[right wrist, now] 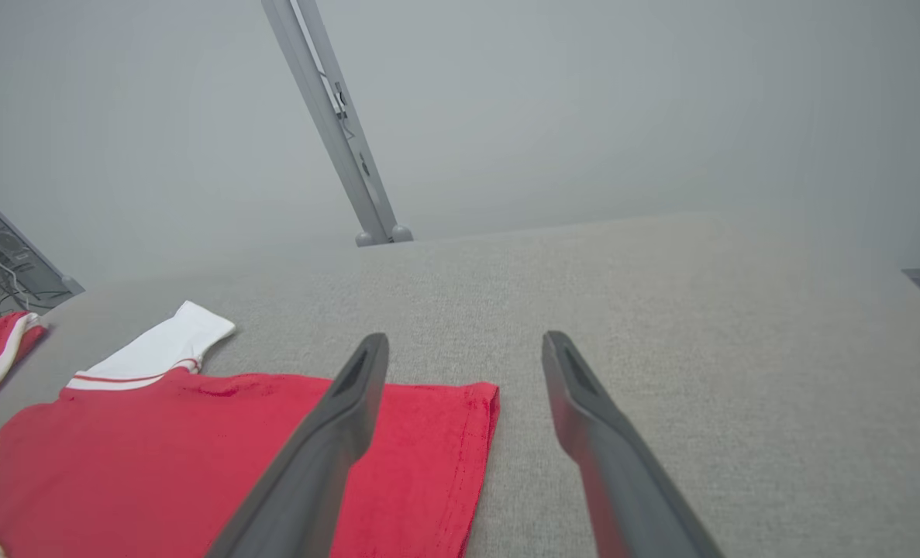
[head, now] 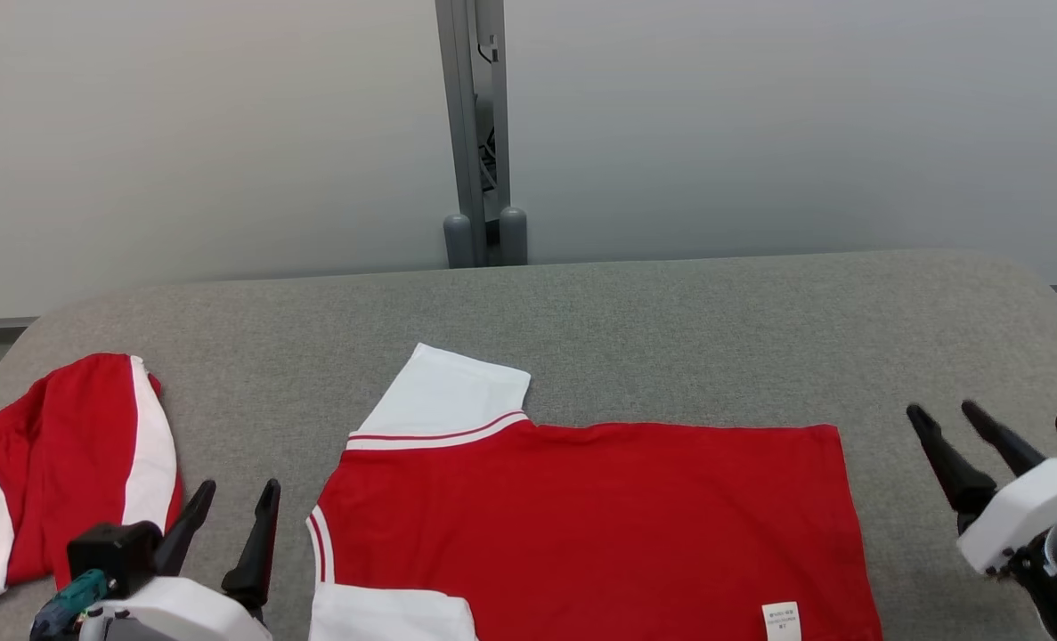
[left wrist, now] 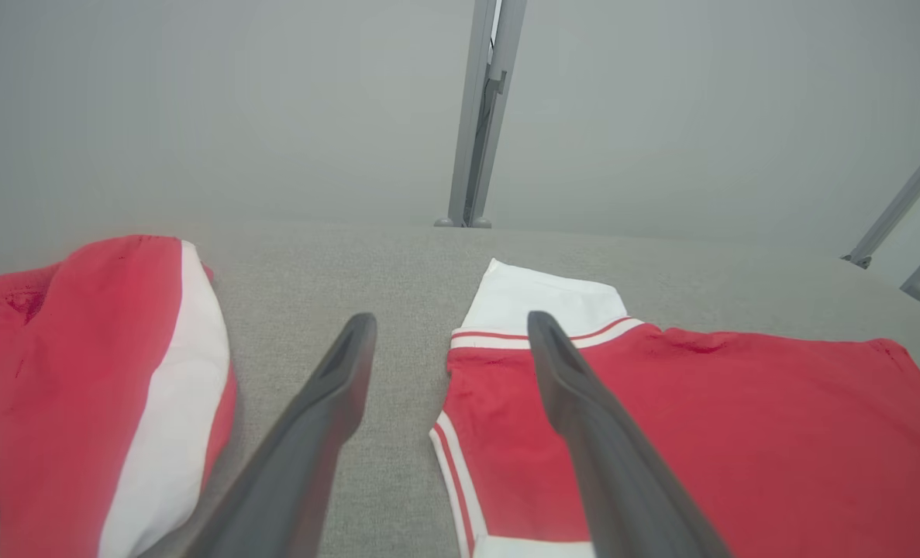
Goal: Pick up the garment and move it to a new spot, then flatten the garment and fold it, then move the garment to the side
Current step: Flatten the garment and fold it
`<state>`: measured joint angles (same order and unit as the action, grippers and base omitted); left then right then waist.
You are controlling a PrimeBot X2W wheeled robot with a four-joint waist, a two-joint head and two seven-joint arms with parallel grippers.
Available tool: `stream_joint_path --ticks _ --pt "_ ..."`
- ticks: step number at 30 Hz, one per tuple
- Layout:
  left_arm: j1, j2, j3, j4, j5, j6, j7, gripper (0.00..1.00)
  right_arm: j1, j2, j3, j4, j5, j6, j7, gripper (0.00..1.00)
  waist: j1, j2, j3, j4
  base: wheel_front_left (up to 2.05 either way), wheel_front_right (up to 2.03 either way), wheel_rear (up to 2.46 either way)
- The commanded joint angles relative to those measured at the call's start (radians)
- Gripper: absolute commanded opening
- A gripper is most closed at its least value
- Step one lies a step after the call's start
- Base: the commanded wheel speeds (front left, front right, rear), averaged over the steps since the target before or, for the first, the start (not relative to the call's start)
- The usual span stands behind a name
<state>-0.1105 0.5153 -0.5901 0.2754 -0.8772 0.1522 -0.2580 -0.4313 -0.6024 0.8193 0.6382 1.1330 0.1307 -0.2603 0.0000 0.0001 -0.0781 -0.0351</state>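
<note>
Left pincer (head: pixel 239 488): fingers spread, empty, over grey table (head: pixel 670 320). Red garment (head: pixel 581 525) lies just right of it, spread flat, sleeve end nearest. One white sleeve (head: pixel 452 392) sits ahead and right of fingertips. Second red-and-white garment (head: pixel 74 463) lies bunched to its left. Right pincer (head: pixel 940 409): fingers spread, empty, over bare table. Garment hem lies just left of it, no contact. White label (head: pixel 781 620) sits near hem.
</note>
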Motion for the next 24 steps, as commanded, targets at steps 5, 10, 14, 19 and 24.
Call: stream_joint_path --ticks 5,10,14,19,24 --pt "0.001 -0.133 0.177 -0.009 0.18 -0.032 -0.007 1.0 0.086 0.138 -0.318 -0.104 -0.361 0.0 -0.005 1.0 0.0 -0.0001 0.016 -0.02 0.0 0.0 0.0" --pt "0.052 -0.268 0.336 -0.026 0.335 -0.073 -0.006 1.0 0.189 0.276 -0.49 -0.192 -0.583 0.0 -0.005 1.0 0.0 -0.0001 0.025 -0.032 0.0 0.0 0.0" --pt "0.085 -0.354 0.432 -0.018 0.439 -0.126 -0.007 1.0 0.237 0.351 -0.563 -0.237 -0.708 0.0 -0.005 1.0 0.0 -0.0001 0.031 -0.038 0.0 0.0 0.0" --pt "0.102 -0.425 0.533 -0.003 0.532 -0.18 -0.007 1.0 0.282 0.433 -0.617 -0.274 -0.788 0.0 -0.005 1.0 0.0 -0.0001 0.035 -0.04 0.0 0.0 0.0" --pt "0.11 -0.454 0.591 0.008 0.599 -0.213 -0.007 1.0 0.318 0.481 -0.644 -0.307 -0.821 0.0 -0.005 1.0 0.0 -0.0001 0.037 -0.041 0.0 0.0 0.0"
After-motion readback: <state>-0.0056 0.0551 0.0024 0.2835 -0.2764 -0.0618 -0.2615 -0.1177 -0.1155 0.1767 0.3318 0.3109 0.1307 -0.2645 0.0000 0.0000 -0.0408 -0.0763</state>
